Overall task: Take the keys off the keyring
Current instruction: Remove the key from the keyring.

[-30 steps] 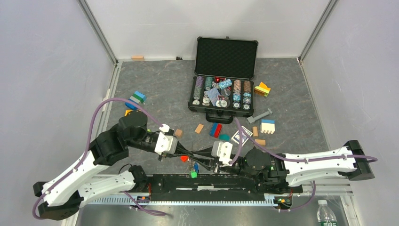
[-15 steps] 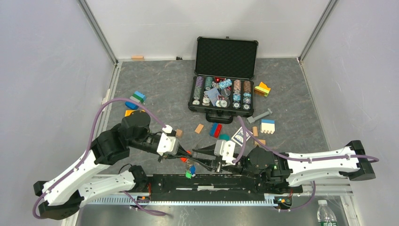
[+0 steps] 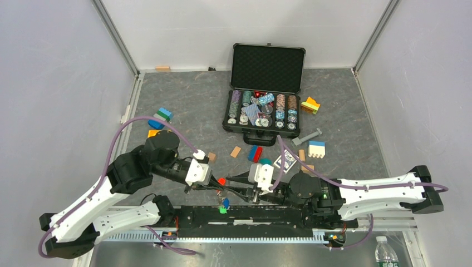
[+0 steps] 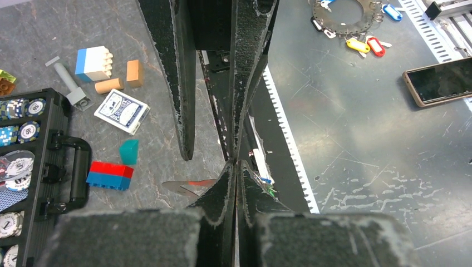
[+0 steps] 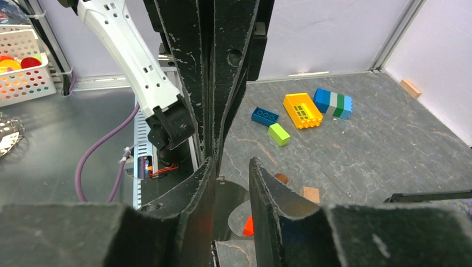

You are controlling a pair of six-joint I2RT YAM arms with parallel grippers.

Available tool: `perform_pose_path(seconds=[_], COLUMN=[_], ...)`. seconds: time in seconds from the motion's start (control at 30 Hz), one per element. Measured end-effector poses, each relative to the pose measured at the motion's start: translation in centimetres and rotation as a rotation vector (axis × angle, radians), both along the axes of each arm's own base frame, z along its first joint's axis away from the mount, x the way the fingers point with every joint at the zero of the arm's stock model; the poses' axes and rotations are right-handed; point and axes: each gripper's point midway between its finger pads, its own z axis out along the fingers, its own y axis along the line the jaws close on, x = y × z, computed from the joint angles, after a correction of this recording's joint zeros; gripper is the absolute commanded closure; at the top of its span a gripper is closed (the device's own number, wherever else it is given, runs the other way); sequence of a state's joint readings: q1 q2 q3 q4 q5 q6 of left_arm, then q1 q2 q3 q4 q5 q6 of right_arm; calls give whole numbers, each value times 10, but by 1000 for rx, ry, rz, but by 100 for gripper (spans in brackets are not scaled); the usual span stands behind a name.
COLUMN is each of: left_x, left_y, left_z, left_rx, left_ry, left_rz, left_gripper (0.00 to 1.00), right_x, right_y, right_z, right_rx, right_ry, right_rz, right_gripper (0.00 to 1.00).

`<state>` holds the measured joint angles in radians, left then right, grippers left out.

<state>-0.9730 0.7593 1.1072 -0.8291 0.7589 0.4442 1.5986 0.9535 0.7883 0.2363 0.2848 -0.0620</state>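
Note:
The keys hang in a bunch under my left gripper (image 3: 217, 185): a red-headed one (image 3: 221, 181) up by the fingertips, a blue one (image 3: 225, 201) and a green one (image 3: 222, 209) dangling lower over the rail. That gripper (image 4: 236, 164) is pressed shut; the thin keyring is pinched between its pads and hidden. The red key (image 4: 195, 182) sticks out past its fingertips. My right gripper (image 3: 228, 184) faces it tip to tip with its jaws apart (image 5: 231, 162), and the red key head (image 5: 249, 226) shows low in the gap without being clamped.
An open black case of poker chips (image 3: 261, 108) stands mid-table. Toy blocks (image 3: 255, 153), a card deck (image 3: 285, 160) and wooden pieces (image 3: 236, 151) lie just beyond the grippers. More blocks (image 3: 161, 115) sit at the left. The black base rail (image 3: 250, 214) runs under the keys.
My right gripper's jaws have opened wider. My left gripper has shifted slightly toward the near edge.

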Motion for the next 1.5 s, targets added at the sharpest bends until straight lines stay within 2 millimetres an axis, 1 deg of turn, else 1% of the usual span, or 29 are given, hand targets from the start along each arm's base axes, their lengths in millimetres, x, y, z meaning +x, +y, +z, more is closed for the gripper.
perform_pose_path(seconds=[0.27, 0.47, 0.63, 0.77, 0.97, 1.13, 1.2, 1.27, 1.33, 1.37, 1.4, 1.5], left_x=[0, 0, 0, 1, 1, 0, 0, 0, 0, 0, 0, 0], left_y=[1, 0, 0, 0, 0, 0, 0, 0, 0, 0, 0, 0], left_z=[-3, 0, 0, 0, 0, 0, 0, 0, 1, 1, 1, 1], left_rx=[14, 7, 8, 10, 10, 8, 8, 8, 8, 8, 7, 7], left_ry=[-4, -8, -7, -6, -7, -7, -7, -7, -7, -7, -8, -7], left_rz=[-7, -7, -7, -7, -7, -9, -8, -8, -9, -9, -9, -9], left_gripper=[98, 98, 98, 98, 98, 98, 98, 98, 98, 98, 98, 98], right_x=[-8, -13, -13, -13, -13, -13, -12, -12, -10, -10, -9, -8], right_y=[-2, -6, -1, 4, 9, 9, 9, 9, 8, 8, 8, 7], right_z=[-10, -8, -16, -25, -33, -32, -32, -32, -31, -31, -32, -32], right_rx=[-46, -42, -63, -91, -114, -106, -100, -98, -91, -90, -88, -83], right_ry=[22, 37, 41, 42, 43, 45, 45, 44, 46, 45, 46, 48], right_rz=[46, 71, 71, 70, 69, 65, 62, 60, 52, 49, 45, 37], right_gripper=[63, 64, 65, 67, 75, 76, 81, 88, 91, 94, 100, 100])
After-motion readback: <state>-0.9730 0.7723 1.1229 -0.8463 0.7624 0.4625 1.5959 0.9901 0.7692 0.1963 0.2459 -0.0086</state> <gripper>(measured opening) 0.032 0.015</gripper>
